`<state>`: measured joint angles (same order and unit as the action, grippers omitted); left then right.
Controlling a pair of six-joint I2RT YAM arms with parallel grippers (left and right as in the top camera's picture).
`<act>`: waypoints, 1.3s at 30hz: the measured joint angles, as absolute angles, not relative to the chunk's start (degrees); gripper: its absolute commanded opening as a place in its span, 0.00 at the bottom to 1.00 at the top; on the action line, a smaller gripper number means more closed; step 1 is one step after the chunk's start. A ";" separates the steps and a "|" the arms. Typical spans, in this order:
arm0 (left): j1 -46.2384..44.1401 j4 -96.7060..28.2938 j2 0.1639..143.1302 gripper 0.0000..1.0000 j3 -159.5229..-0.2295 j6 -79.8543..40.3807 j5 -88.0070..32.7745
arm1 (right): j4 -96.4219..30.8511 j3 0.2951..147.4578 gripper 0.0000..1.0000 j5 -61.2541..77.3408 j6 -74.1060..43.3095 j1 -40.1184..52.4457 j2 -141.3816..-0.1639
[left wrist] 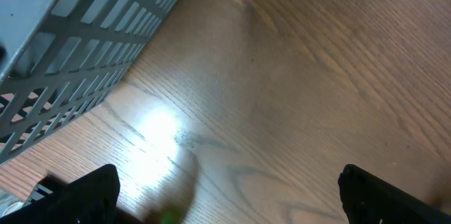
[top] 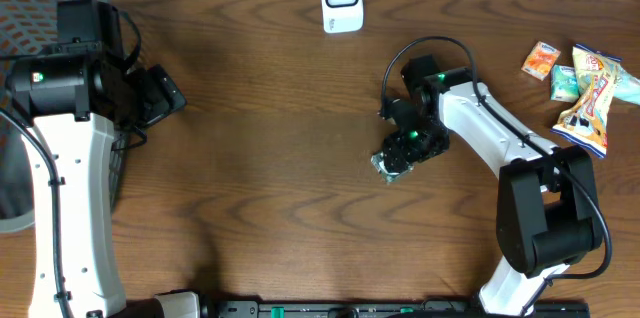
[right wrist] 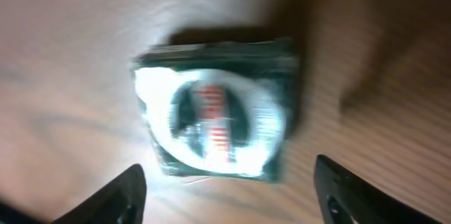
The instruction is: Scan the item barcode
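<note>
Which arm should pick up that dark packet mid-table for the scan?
Right. The right gripper hangs open directly over the packet, jaws either side. The left gripper is far off beside the grey basket.

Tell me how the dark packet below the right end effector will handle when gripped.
The packet looks like a flat sealed pouch, so it probably flexes rather than staying stiff. Its surface glares under the light, so it may be slippery. Lying flat on the table, it should not roll.
</note>
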<state>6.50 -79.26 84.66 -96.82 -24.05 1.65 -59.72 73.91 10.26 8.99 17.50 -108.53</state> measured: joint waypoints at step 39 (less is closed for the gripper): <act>6.50 -79.26 84.66 0.98 -96.82 -24.05 1.65 | -60.77 78.70 0.96 5.02 -59.07 22.22 -108.55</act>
<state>6.50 -79.26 84.66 -96.82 -24.05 1.65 -60.77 78.70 5.02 -59.07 22.22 -108.55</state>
